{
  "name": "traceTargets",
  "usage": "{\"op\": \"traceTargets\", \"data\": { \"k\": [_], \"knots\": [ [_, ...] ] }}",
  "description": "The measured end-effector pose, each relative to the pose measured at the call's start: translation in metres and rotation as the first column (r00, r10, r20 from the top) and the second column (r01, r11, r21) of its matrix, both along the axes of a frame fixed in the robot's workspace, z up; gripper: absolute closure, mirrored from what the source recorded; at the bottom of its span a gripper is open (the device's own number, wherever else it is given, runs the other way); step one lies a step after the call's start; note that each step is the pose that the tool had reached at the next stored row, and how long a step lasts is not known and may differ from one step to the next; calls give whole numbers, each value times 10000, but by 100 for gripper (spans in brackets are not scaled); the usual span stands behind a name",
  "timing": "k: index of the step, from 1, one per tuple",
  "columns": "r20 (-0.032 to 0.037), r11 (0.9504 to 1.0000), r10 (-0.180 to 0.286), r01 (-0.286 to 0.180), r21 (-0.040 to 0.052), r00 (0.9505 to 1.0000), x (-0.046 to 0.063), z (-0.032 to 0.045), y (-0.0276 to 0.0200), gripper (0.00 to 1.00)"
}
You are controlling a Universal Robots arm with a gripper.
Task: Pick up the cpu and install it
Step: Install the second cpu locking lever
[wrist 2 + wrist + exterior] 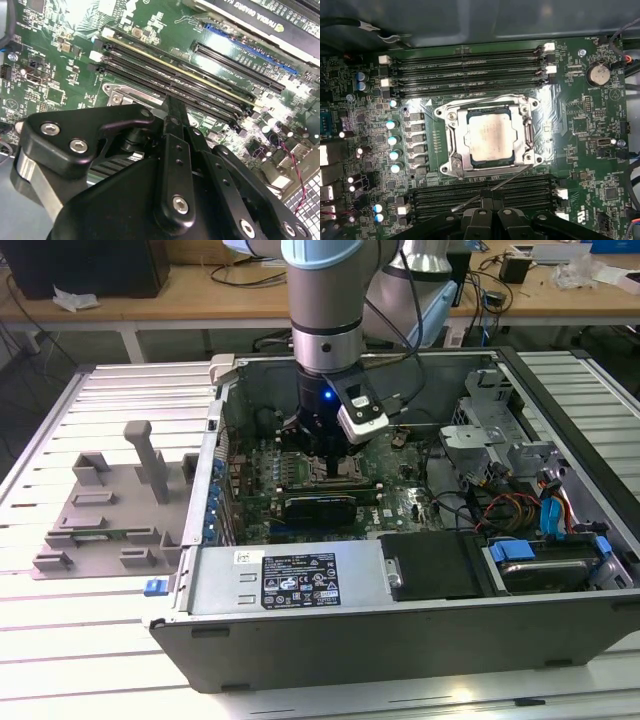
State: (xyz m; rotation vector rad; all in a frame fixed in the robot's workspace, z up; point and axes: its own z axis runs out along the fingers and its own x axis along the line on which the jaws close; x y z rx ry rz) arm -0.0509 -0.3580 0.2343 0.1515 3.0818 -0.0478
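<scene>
The cpu [490, 135], a small square chip with a dull silver top, lies flat inside the metal-rimmed socket frame [451, 165] on the green motherboard [580, 125]. My gripper [492, 196] hangs low inside the open computer case [300, 640], just beside the socket. Its black fingers [486, 200] are pressed together and shut on nothing. In the exterior view the gripper [330, 455] stands right over the socket area. In the second wrist view the fingertips [172, 107] point down at the memory slots [200, 85]. A thin socket lever [485, 187] lies slanted between the socket and the fingers.
A grey plastic tray with upright posts [110, 510] sits outside the case on the exterior view's left. Inside the case are a graphics card [320, 508], a black box [430, 565], loose cables [510, 505] and a drive cage [490, 430]. Case walls surround the board.
</scene>
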Motion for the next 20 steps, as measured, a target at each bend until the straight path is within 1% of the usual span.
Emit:
{"op": "traceTargets", "data": {
  "k": [5, 6, 11, 14, 17, 20],
  "knots": [
    [49, 10000, 2, -2, 7, 10000, -52, -43, 0, 89],
    [57, 10000, 2, -2, 13, 10000, -64, -62, 0, 89],
    [65, 10000, 2, -2, 51, 10000, -91, -119, -1, 89],
    [70, 10000, 2, -2, 70, 10000, -103, -139, -1, 89],
    [75, 10000, 2, -3, 69, 10000, -119, -161, -1, 89],
    [100, 10000, 2, -3, 75, 10000, -139, -183, -1, 89]
  ]
}}
